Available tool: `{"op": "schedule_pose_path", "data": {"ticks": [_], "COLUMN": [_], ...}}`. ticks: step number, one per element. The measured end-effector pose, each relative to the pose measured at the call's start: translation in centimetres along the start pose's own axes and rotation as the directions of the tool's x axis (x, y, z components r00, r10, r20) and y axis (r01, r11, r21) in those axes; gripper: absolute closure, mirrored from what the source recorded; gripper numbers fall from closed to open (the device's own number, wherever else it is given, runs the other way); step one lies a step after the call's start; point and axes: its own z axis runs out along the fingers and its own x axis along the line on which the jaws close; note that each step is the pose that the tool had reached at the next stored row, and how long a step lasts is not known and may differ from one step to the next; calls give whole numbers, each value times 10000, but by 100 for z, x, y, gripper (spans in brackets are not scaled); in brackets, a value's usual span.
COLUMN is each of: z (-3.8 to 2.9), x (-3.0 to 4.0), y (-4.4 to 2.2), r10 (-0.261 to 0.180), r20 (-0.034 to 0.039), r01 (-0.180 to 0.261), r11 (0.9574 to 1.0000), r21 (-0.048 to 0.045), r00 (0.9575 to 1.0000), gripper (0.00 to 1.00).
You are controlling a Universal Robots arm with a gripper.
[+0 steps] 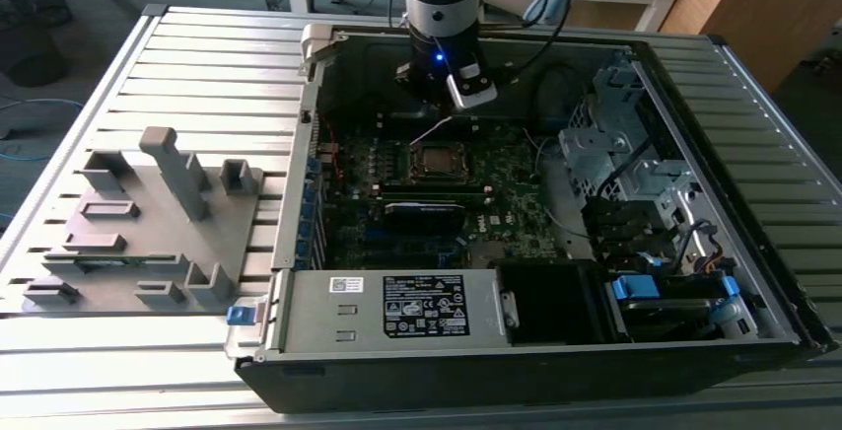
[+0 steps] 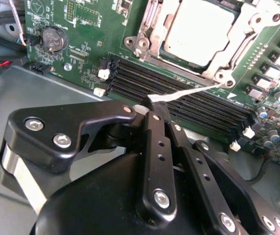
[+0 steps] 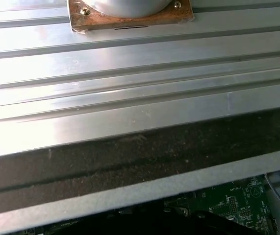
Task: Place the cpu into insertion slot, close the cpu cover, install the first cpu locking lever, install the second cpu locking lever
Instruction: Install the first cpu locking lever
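Just beside the insertion slot (image 2: 186,58), the hand (image 2: 152,106) is clenched on the free end of a thin locking lever (image 2: 189,91), whose far end reaches the slot's corner. The cpu (image 2: 201,29) lies seated inside the slot, with the cpu cover (image 2: 148,24) folded down around it. The wire looks springy. A pinch this close to its tip could slip, I judge, so that it springs loose or scrapes the memory slots (image 2: 203,110) bordering the slot. Room is tight: the case wall (image 1: 315,95) and drive cage (image 1: 612,144) flank the slot on either side, leaving clearance mainly upward.
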Motion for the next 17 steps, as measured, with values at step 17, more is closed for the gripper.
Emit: {"op": "schedule_pose_path", "data": {"ticks": [17], "z": [-183], "x": [-23], "y": [37], "r10": [0], "r20": [0], "r01": [0], "r11": [10000], "r21": [0], "r00": [10000], "gripper": [90]}}
